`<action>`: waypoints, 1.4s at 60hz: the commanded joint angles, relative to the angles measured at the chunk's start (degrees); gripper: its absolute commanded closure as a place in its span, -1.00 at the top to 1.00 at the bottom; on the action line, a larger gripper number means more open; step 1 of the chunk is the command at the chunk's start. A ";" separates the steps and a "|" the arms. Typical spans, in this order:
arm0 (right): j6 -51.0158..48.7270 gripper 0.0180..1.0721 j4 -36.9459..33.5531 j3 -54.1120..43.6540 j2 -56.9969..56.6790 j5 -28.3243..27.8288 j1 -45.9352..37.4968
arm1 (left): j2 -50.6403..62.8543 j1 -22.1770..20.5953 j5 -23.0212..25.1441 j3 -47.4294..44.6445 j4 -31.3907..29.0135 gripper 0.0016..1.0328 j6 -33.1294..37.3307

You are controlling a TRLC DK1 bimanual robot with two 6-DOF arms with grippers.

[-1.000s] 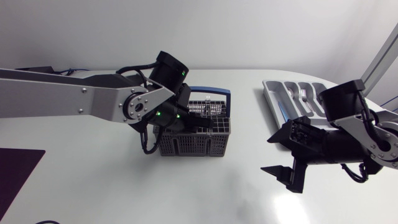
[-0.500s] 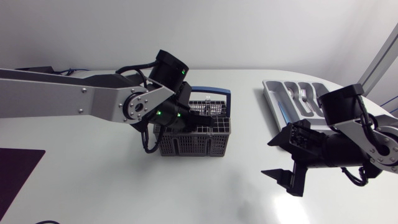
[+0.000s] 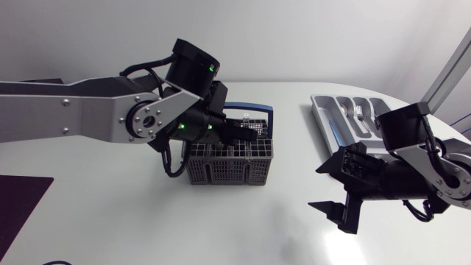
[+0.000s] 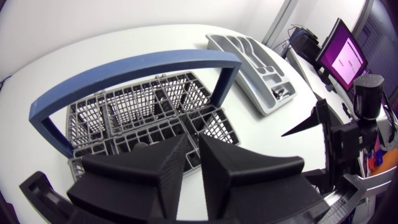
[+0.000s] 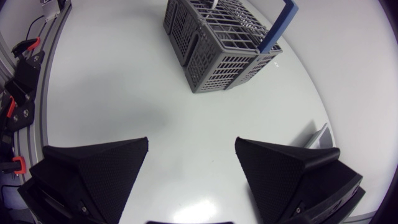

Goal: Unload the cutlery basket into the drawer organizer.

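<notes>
R fingers (image 5: 93,171) spread over table (image 5: 186,124) — basket (image 5: 211,50) well ahead, organizer (image 5: 317,138) edge beside.

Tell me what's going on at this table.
The left gripper hangs just above the grey cutlery basket, beside its blue handle, fingers nearly together with nothing visible between them. The right gripper is open over the bare table, between the basket and the drawer organizer, holding nothing. The organizer already has some silver cutlery in it.

White table (image 3: 147,228), dark mat (image 3: 18,202) at edge
</notes>
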 commanded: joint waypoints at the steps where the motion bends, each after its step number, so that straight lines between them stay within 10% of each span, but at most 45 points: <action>1: 0.40 0.91 0.36 -1.53 -0.30 0.48 0.50 | -1.20 -0.55 -0.75 1.10 -1.53 -0.45 2.12; 44: 0.31 0.91 0.89 -2.67 -1.18 1.80 0.85 | 3.90 2.88 4.26 12.44 -19.28 0.03 -7.81; 51: 0.22 0.91 1.06 -2.76 -1.09 1.98 0.85 | 6.89 2.17 4.26 15.25 -23.94 0.92 -9.74; 84: -0.04 0.91 1.94 -3.37 -1.09 2.06 0.85 | 7.68 0.41 4.08 16.57 -23.59 0.91 -13.61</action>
